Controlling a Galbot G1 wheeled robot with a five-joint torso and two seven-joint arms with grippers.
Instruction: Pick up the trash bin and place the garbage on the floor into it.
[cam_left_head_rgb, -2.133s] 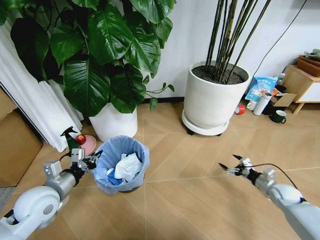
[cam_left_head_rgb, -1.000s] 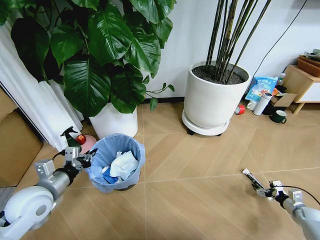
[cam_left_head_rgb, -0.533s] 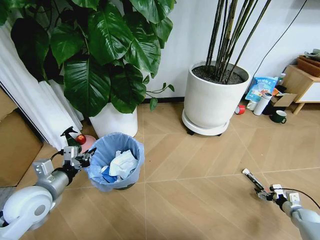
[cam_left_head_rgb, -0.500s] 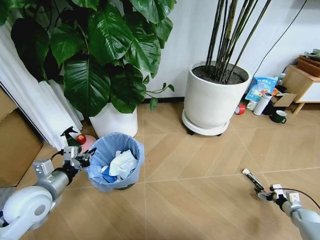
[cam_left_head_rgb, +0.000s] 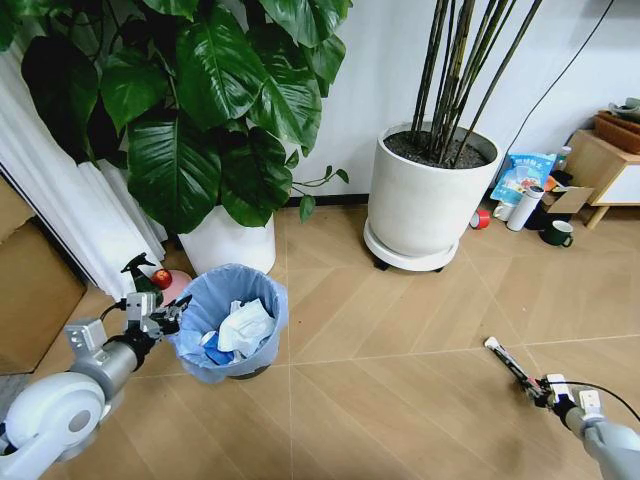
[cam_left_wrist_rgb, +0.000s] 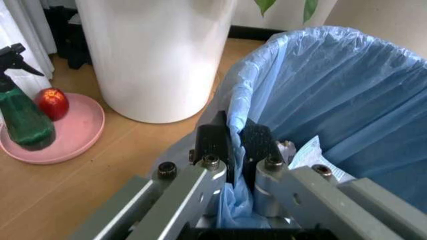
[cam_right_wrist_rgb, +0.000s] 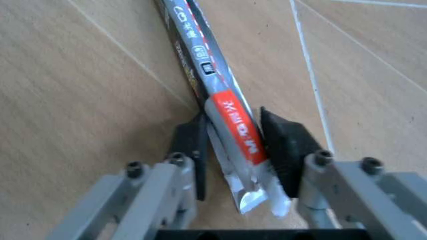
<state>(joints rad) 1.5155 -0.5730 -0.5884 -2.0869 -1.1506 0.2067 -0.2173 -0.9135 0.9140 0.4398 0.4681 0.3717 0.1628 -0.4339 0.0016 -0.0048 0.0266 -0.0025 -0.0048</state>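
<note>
- Left end effector (cam_left_head_rgb: 172, 318) at the near-left rim of the trash bin (cam_left_head_rgb: 232, 322); in the left wrist view its two dark fingers (cam_left_wrist_rgb: 213, 142) are closed on the rim, light-blue bag liner pinched between them; so it holds the bin by its edge.
- Bin sits low at the robot's left, just in front of the white plant pot (cam_left_head_rgb: 228, 245); whether its base touches the floor cannot be told; crumpled white tissues (cam_left_head_rgb: 245, 325) and a blue scrap already lie inside.
- Green spray bottle (cam_left_wrist_rgb: 20, 112) and a red fruit on a pink dish (cam_left_wrist_rgb: 73, 140) lie just beside the bin on the side away from the robot's middle; not litter, leave alone.
- Right end effector (cam_left_head_rgb: 548, 392) is down at floor level, far right and near the robot; well apart from the bin.
- Remaining garbage seen: one thin black-white strip (cam_left_head_rgb: 508, 361) on the floor (cam_left_head_rgb: 400, 320); its near end lies between the right fingers (cam_right_wrist_rgb: 283, 145).
- Right wrist view: the strip, with a red-orange printed patch, runs straight out from between the jaws; the jaws stand narrow around the crumpled end, right pad seemingly touching, left pad close; looks like a grip at or near closure, firmness cannot be told.
- Key relation: the strip's long axis points away from the right end effector, forward and slightly toward the robot's left; it is held by one end, so most of its length would hang free.
- Judgement: right arm is plainly the nearer one; the bin lies well to its left, so strip and bin must be brought together across the gap.
</note>
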